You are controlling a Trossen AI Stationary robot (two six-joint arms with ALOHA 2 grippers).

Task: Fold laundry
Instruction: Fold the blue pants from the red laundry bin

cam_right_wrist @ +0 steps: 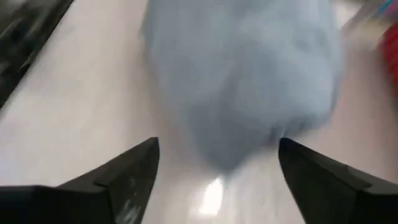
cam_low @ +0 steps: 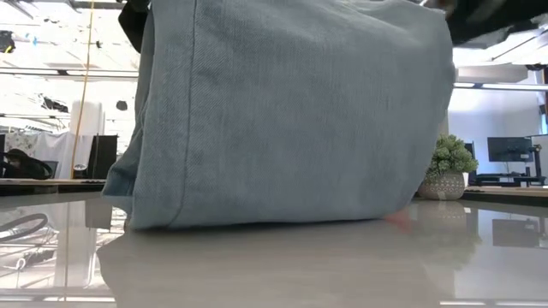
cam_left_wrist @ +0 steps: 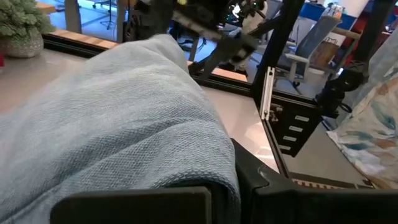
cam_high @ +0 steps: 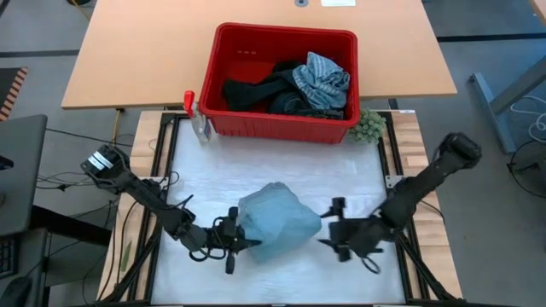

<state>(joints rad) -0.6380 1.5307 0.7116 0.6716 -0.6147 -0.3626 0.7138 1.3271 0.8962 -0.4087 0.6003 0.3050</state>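
A light blue garment sits bunched in a heap at the middle of the white work surface, and it fills the low view. My left gripper is at the heap's left side, shut on the cloth. My right gripper stands open just right of the heap, with the cloth's end ahead of the fingers and apart from them. More laundry lies in the red basket: a grey-blue striped piece and black pieces. My left gripper pinches the light blue garment at its left side, where the cloth folds over and runs down between the two fingers. The fingers come in about level from the table's left. The heap's lower edge rests on the table.
The red basket stands at the far edge of the work surface. A small green potted plant sits by its right corner and a red-topped clamp by its left. A wooden table lies beyond. Black frame rails border the surface.
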